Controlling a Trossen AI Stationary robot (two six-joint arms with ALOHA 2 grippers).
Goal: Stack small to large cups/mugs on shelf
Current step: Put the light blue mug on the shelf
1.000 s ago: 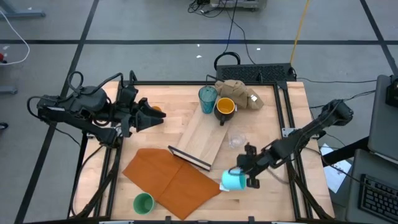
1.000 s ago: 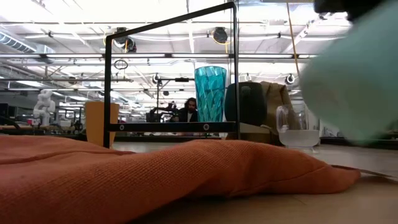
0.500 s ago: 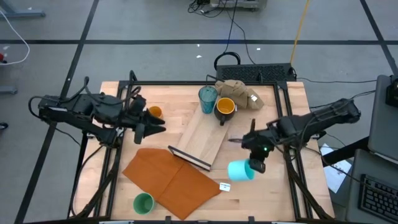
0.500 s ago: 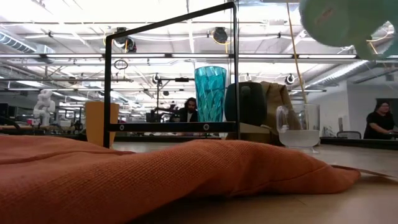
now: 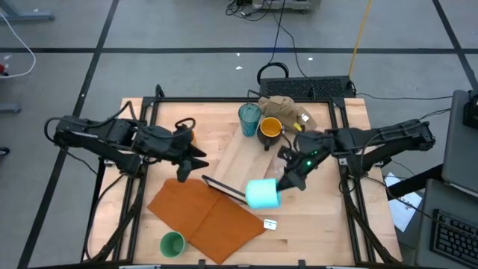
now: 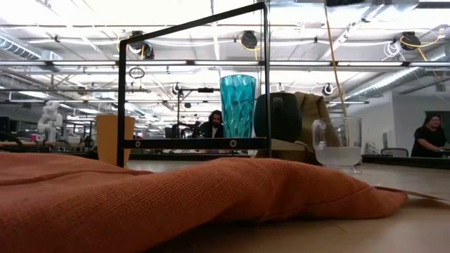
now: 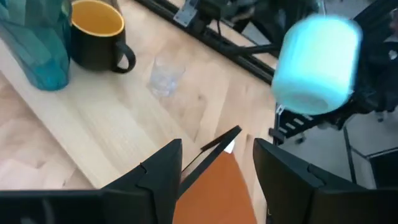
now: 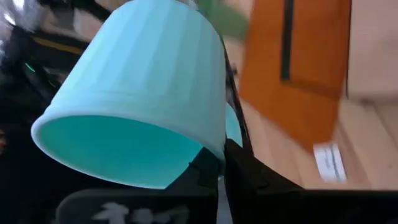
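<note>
My right gripper (image 5: 286, 182) is shut on the light blue mug (image 5: 261, 193), which hangs over the near end of the pale wooden shelf (image 5: 243, 157). The teal tumbler (image 5: 249, 118) and the dark yellow-lined mug (image 5: 269, 128) stand on the shelf's far end. The clear glass (image 7: 166, 74) stands on the table beside the shelf. The orange cup (image 5: 186, 133) is behind my left arm, and the green cup (image 5: 172, 243) stands at the near left. My left gripper (image 7: 217, 180) is open left of the shelf and points at its dark-stripped end (image 7: 221, 138). My right gripper pinches the light blue mug at the edge of its rim (image 8: 214, 155). The shut fingers (image 8: 239, 171) hide the exact spot. They come slanting down from the table's right. The mug is lifted clear and tilted, mouth toward the gripper.
An orange-brown sheet (image 5: 205, 213) lies at the near left, under the shelf's near end. A tan cloth lump (image 5: 287, 110) sits at the far edge behind the mugs. A small white tag (image 5: 270, 223) lies on the table near the sheet's right corner.
My right gripper has risen from the table's near right and carried the light blue mug up and leftward to over the shelf's near end, rolling so the mug tips. The white tag stays on the table. My left gripper has tipped downward and moved toward the shelf.
</note>
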